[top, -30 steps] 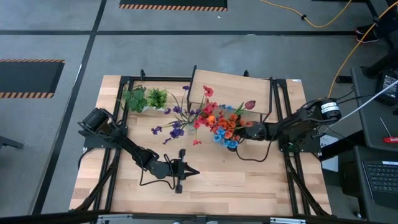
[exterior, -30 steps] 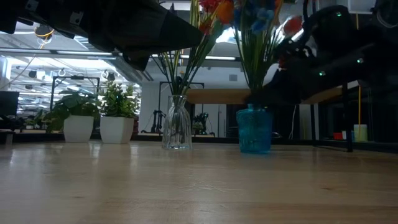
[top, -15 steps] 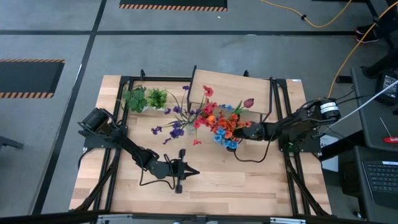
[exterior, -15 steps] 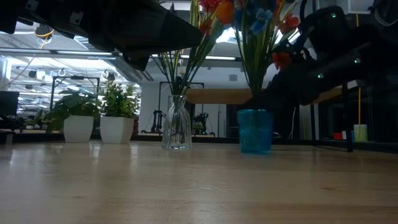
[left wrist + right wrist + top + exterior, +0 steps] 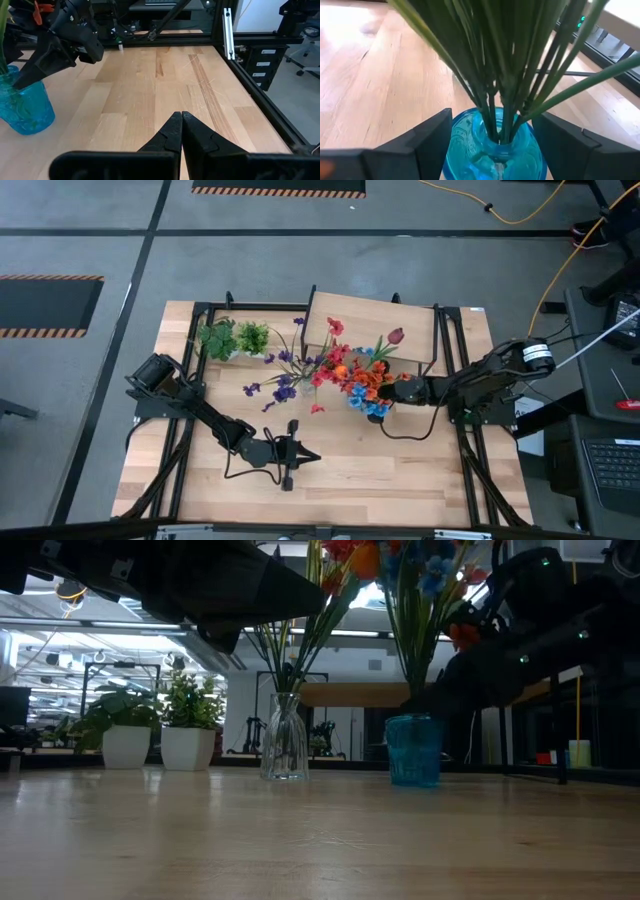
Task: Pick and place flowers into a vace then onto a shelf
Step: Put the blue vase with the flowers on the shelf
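Observation:
A blue glass vase [image 5: 492,150] full of green-stemmed flowers [image 5: 365,380] with orange-red, blue and pink blooms and a dark red bud [image 5: 395,335] stands right of the table's middle. My right gripper [image 5: 384,401] reaches in from the right, with one finger on each side of the vase. A clear vase [image 5: 285,740] with purple flowers [image 5: 285,385] stands on the table to its left. Behind both is the shelf [image 5: 405,315]. My left gripper [image 5: 181,125] hovers shut and empty near the front edge. My right gripper has the blue vase between its two still open fingers [image 5: 432,137], one on each side of the upper body [image 5: 460,145]. The fingers come from the table's right, slanting slightly down. The vase stays roughly upright. Its base [image 5: 414,780] rests on the table.
Two white pots of green leafy tufts [image 5: 233,338] stand at the far left. Black frame rails [image 5: 450,360] run along the table's sides. Bare wooden tabletop [image 5: 400,460] lies in front of the vases, to the right of my left gripper.
My right gripper has tipped a little with the blue vase between its fingers. The bunch has swung toward the far edge, the dark red bud moving farthest. The vase's base has shifted only slightly.

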Controlling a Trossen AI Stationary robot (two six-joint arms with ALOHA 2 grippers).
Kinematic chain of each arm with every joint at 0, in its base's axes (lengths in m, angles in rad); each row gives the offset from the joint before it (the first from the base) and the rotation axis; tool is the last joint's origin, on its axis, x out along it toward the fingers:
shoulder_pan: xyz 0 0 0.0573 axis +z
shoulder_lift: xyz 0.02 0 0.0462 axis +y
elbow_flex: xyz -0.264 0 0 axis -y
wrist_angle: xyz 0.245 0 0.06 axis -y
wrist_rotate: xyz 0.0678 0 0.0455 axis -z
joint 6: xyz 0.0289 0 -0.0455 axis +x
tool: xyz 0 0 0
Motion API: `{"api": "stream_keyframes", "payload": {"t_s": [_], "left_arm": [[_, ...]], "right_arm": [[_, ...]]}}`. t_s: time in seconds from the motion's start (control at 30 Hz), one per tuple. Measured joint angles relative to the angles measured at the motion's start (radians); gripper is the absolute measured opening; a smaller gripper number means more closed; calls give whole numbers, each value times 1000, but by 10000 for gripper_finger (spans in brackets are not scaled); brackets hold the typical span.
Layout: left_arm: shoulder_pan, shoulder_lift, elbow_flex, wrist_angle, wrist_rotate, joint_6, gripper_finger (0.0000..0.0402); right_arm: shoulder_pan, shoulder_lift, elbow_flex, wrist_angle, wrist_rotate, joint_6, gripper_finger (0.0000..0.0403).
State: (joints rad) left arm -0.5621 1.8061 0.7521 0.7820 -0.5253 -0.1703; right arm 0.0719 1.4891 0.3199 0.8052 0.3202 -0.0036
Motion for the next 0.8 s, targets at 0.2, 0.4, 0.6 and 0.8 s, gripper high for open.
{"api": "stream_keyframes", "payload": {"t_s": [0.2,0.4,0.6,0.8], "left_arm": [[0,0,0,0,0,0,3],[0,0,0,0,0,0,3],[0,0,0,0,0,0,3],[0,0,0,0,0,0,3]], "right_arm": [[0,-1,0,-19,0,4,249],[0,-3,2,-29,2,21,185],[0,-3,2,-33,4,8,143],[0,-8,2,-43,4,18,143]]}}
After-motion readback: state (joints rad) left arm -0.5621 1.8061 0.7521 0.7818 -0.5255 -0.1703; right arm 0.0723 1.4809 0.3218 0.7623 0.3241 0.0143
